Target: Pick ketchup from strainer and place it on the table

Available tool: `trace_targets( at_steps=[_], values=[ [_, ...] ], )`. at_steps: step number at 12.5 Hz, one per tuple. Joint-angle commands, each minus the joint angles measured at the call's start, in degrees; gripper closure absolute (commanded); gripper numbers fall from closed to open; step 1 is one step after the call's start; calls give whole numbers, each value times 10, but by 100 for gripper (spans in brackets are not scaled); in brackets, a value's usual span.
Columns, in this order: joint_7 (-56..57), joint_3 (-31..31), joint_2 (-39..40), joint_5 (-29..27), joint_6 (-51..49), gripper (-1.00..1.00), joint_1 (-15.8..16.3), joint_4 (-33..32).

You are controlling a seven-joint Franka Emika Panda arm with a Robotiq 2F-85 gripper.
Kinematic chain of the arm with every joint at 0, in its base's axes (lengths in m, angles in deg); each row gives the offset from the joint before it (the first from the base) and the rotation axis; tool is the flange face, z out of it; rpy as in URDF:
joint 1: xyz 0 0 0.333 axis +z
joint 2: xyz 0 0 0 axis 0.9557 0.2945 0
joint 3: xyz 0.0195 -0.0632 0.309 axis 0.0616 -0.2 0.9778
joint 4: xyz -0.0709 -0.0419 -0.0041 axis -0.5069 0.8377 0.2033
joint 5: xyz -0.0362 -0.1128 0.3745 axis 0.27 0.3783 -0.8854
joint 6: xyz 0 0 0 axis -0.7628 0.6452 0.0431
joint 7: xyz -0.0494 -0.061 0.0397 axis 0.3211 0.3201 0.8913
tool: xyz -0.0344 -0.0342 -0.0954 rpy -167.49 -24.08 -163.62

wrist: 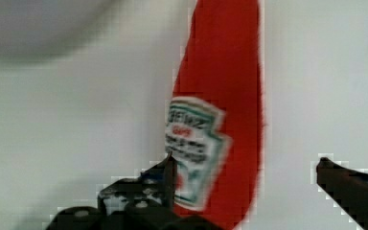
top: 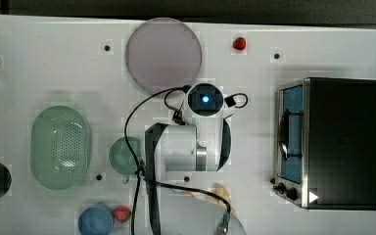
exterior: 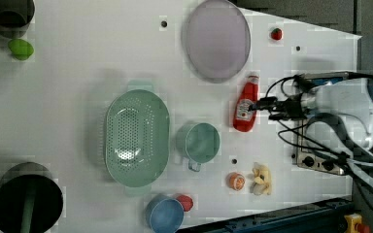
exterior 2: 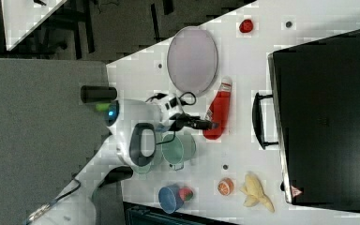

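Black claw [wrist: 244, 179] fingers sit closest to the wrist camera, spread wide: one finger overlaps the white label of the small red plastic squeeze bottle of ketchup [wrist: 220, 96], the other stands well clear of the bottle over bare white surface. Nothing is pinched between them; whether the nearer finger brushes the label cannot be told.

Just beyond the fingers, the ketchup lies flat on its side on the large white counter [exterior: 77, 73]. In the left view it sits right of centre [exterior: 246, 107], its white cap pointing toward the frame's top and the round grey-lilac plate [exterior: 217, 40] near it. The claw [exterior: 262, 108] reaches in from the frame's right, level with the bottle's label. The right view shows the same pairing at mid-frame, the bottle [exterior 2: 219, 112] just past the fingertips [exterior 2: 211, 124].

Farther off, the pale green oval plastic strainer [exterior: 137, 138] with its perforated bottom holds nothing, and a round green cup [exterior: 199, 142] stands between it and the bottle. With the bottle resting on the counter away from the strainer and the claw spread, the placing looks done; the wide opening reads as a release. Lying flat, the bottle seems unlikely to roll far, and a careful straight withdrawal should leave it undisturbed.
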Motion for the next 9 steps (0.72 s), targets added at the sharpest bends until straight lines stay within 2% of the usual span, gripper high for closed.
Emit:
trace_targets(
  at_steps=[1, 6, 9],
  values=[
    [-1, -11, -76, -1, -30, -100, -15, 86],
    [-172, -11, -89, -1, -235, -100, -15, 259],
    [-188, -8, -90, -1, -369, -100, -14, 344]
  ],
)
